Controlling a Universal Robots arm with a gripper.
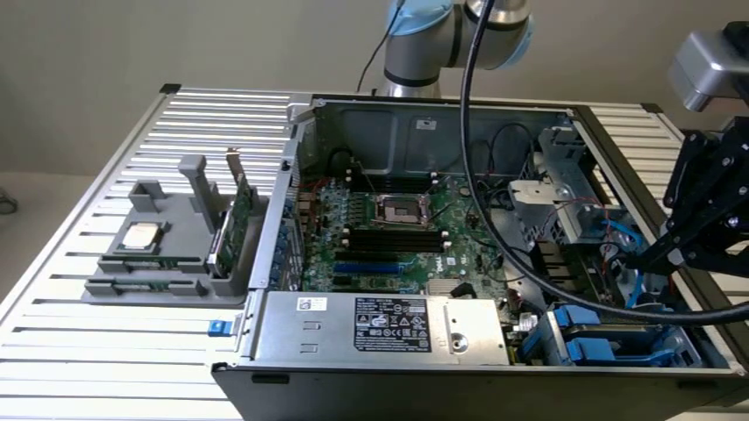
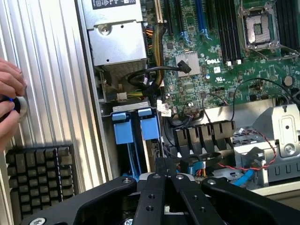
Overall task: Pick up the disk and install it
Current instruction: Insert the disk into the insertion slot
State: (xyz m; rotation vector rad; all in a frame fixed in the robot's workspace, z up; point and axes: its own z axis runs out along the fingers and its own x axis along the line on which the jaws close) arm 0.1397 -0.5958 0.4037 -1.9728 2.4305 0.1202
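Disk (image 2: 151,124) snug in bay (image 2: 123,108), little side room; tool (image 2: 165,174) closed nearby.

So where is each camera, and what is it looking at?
Exterior view: apart from the robot, high up, looking down into the open computer case; the arm stands behind it.
Wrist view: on the wrist, looking past its shut jaws into the case; a person's hand shows too.
Both share the motherboard and the blue carriers.
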